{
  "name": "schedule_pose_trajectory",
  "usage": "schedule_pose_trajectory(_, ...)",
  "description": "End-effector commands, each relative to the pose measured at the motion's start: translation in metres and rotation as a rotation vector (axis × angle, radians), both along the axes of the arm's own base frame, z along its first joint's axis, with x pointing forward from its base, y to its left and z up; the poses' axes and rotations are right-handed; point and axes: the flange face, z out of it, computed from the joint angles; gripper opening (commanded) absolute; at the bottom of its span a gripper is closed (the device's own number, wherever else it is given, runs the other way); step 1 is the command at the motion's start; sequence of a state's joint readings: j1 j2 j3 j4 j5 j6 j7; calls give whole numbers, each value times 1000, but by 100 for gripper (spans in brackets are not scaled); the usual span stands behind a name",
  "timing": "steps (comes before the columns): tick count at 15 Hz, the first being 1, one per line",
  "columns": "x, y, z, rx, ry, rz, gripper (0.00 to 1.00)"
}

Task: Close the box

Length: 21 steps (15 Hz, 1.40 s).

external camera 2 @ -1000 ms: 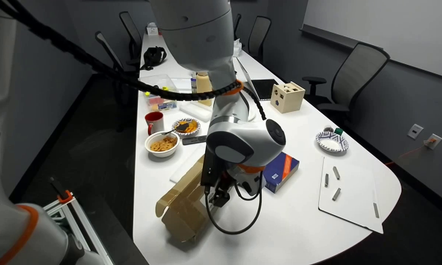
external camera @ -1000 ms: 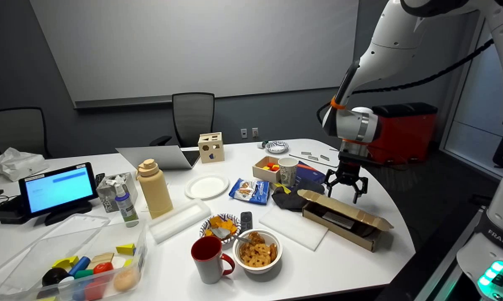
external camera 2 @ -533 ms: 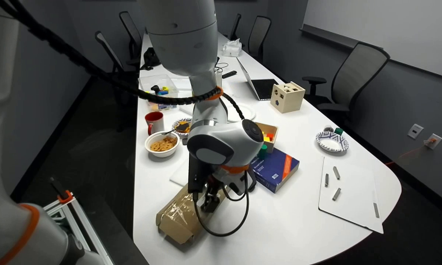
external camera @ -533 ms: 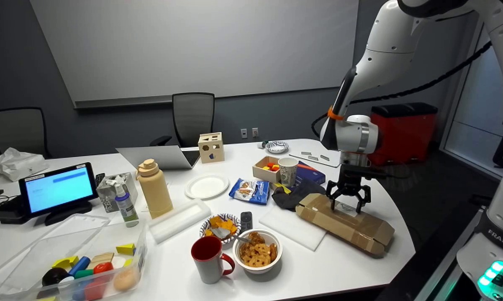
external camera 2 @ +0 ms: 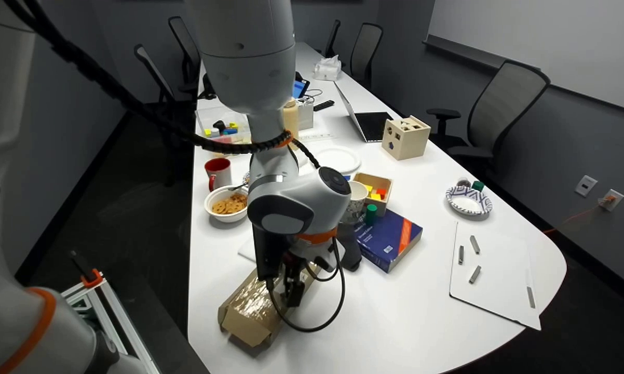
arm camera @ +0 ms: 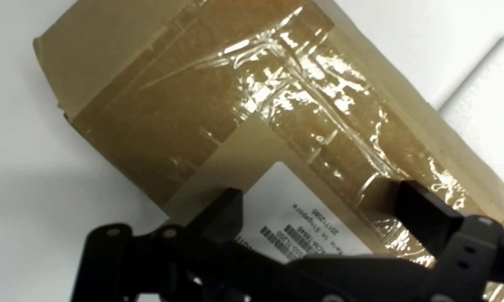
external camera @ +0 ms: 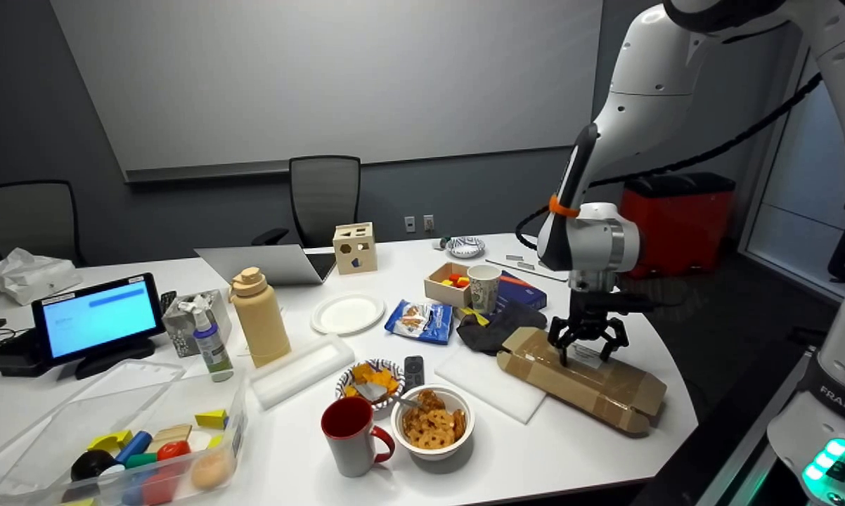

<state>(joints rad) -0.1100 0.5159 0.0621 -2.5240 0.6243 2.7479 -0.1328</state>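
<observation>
The brown cardboard box (external camera: 573, 385) lies on the table's near right part in an exterior view, and it also shows in an exterior view (external camera 2: 252, 306). Its taped lid is down over the top, with a white label in the middle. An end flap (external camera 2: 245, 326) sticks out at one end. In the wrist view the lid (arm camera: 172, 121) fills most of the picture. My gripper (external camera: 585, 360) is open above the lid, its fingers pointing down on either side of the label (arm camera: 277, 201). The fingertips are at or just over the lid; whether they touch, I cannot tell.
A white board (external camera: 496, 383) lies beside the box. A dark cloth (external camera: 496, 330), a paper cup (external camera: 484, 288) and a blue book (external camera 2: 387, 239) are behind it. A bowl of pretzels (external camera: 433, 422) and a red-and-grey mug (external camera: 356, 439) stand nearer the front.
The lid was raised with the box's inside showing; it is now folded down. My gripper has moved over the box and lower, onto or just above the lid, still open.
</observation>
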Motion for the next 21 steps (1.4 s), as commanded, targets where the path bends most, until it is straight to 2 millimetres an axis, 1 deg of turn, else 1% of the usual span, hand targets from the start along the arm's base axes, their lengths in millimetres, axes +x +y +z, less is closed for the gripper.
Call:
schedule_pose_trajectory(1, -26, 5, -11, -51, 2, 112, 100)
schedule_pose_trajectory(7, -53, 5, -24, -161, -61, 292, 100)
schedule_pose_trajectory(10, -58, 7, -24, -201, -117, 343, 100)
schedule_pose_trajectory(14, -54, 11, -15, -221, -183, 365, 100)
schedule_pose_trajectory(18, -44, 10, -3, -240, -227, 331, 100)
schedule_pose_trajectory(21, -37, 12, 14, -243, -239, 269, 100)
